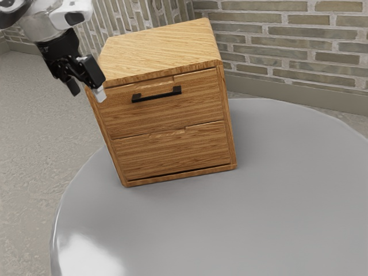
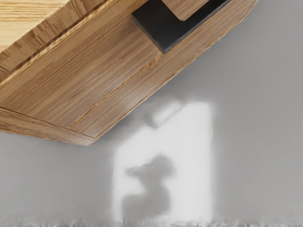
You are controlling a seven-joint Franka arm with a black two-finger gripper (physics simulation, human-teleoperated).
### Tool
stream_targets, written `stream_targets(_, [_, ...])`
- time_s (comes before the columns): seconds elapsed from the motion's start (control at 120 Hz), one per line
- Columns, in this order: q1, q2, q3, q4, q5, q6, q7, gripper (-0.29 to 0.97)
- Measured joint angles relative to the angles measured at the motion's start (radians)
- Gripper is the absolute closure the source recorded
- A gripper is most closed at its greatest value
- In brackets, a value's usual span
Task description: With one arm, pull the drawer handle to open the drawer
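The drawer handle [image 1: 156, 94], a straight black bar, lies level across the top part of the upper drawer [image 1: 167, 109], about midway between that drawer's left and right edges. The drawer front sits level with the cabinet's frame, so it is shut.

At the exterior view's far left, the arm [image 1: 49, 20] comes down from the upper corner. Its pincer [image 1: 89, 93] hangs just off the cabinet's upper front corner with its two fingers spread apart and nothing between them. The nearer fingertip is just beside the cabinet edge, and the handle is a little further toward the exterior view's right, untouched.

The wooden cabinet [image 1: 158, 49] stands on the round grey bench [image 1: 259, 218], toward its back, with a lower drawer [image 1: 172, 150] beneath the upper one, also closed. A brick wall [image 1: 287, 40] runs behind, and speckled floor [image 1: 34, 132] lies beyond the bench's rim.

In the wrist view, the drawer handle [image 2: 165, 23] juts from the wood front [image 2: 80, 80] ahead of the hand. The hand's shadow [image 2: 151, 187] falls in a bright patch on the bench [image 2: 255, 142].
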Motion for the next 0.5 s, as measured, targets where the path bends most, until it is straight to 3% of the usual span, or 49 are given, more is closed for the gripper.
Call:
stream_targets(0.15, [-0.047, 0.003, -0.007, -0.006, 0.011, -0.041, 0.011, 0.0])
stream_targets(0.25, [-0.071, -0.102, -0.084, -0.004, 0.041, -0.086, 0.028, 0.0])
stream_targets(0.317, [-0.096, -0.192, -0.186, -0.027, 0.098, -0.114, 0.054, 0.0])
stream_targets(0.408, [-0.125, -0.387, -0.325, -0.297, 0.214, -0.051, 0.105, 0.0])
stream_targets(0.5, [-0.129, -0.489, -0.366, -0.539, 0.31, 0.105, 0.157, 0.0])
